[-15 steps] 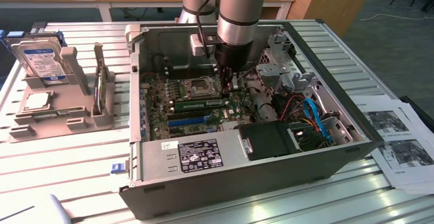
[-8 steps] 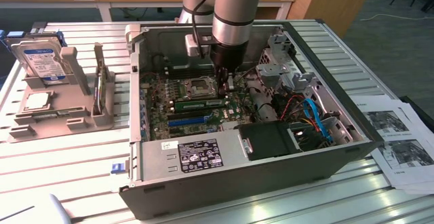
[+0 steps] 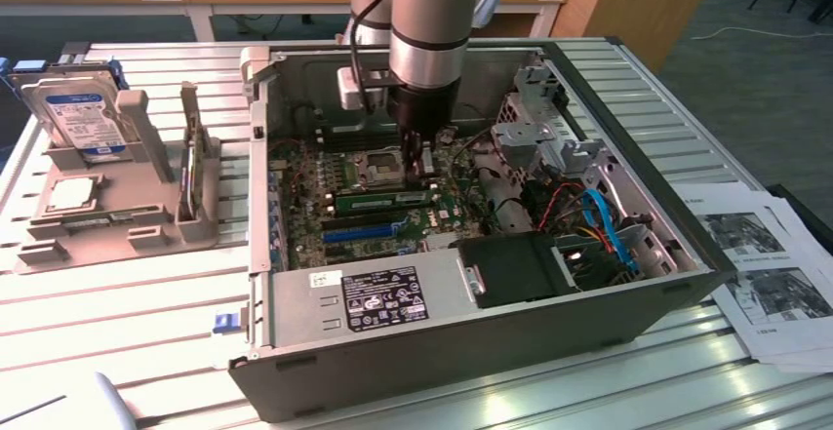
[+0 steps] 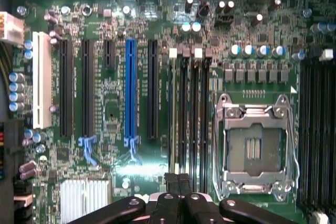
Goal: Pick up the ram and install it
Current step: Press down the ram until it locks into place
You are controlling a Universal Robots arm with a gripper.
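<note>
Gripper [image 3: 416, 178] is down inside the open computer case [image 3: 625, 284], jaws clenched tight, right over the motherboard [image 3: 312, 191] beside the CPU socket [image 3: 381, 165]. We see the ram [image 3: 377, 201] lying in a memory slot just by the fingertips, a green stick running across the board, next to the blue slot strip [image 3: 358, 232]. From the wrist we look onto the memory slots [image 4: 191, 108] and the socket's metal frame. Off on the exterior view's left, a hard drive [image 3: 85, 118] stands in its grey holder [image 3: 131, 225].

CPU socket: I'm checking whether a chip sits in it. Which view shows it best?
The wrist view: the CPU socket faces the camera squarely, metal frame and centre plain. The exterior view shows it small, at a slant, beside the pincer.
</note>
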